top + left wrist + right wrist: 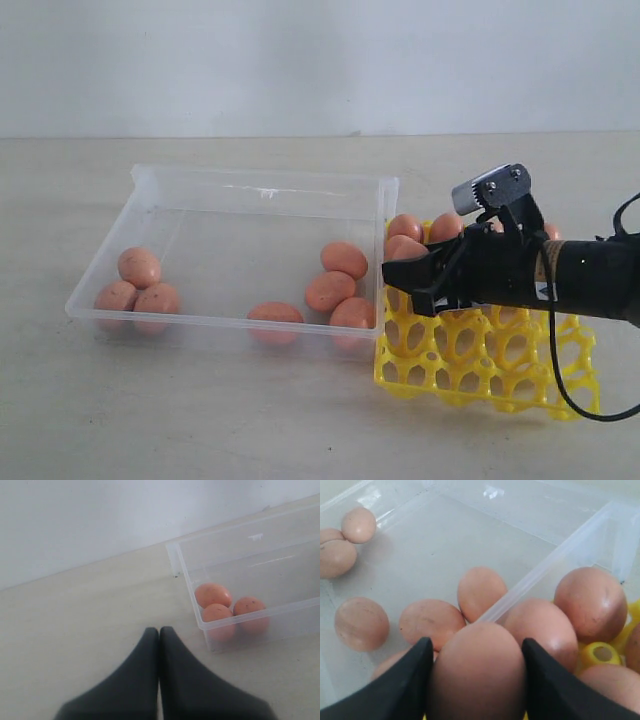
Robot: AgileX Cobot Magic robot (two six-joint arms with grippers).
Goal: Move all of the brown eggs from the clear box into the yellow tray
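Note:
My right gripper (476, 641) is shut on one brown egg (477, 672), its black fingers (410, 680) pressed to both sides. In the exterior view this gripper (405, 285) hovers over the left part of the yellow tray (480, 370), beside the clear box (260, 180); the held egg is partly hidden there. The tray holds several eggs (405, 227) at its back. Three eggs (139, 267) lie in the box's left corner, and several more (330, 291) near its right wall. My left gripper (159, 630) is shut and empty over bare table, outside the box corner with three eggs (218, 615).
The box's right wall (555, 560) runs directly ahead of the held egg, with tray eggs (590, 602) on one side and box eggs (431, 622) on the other. A black cable (560, 380) hangs from the right arm over the tray's right side.

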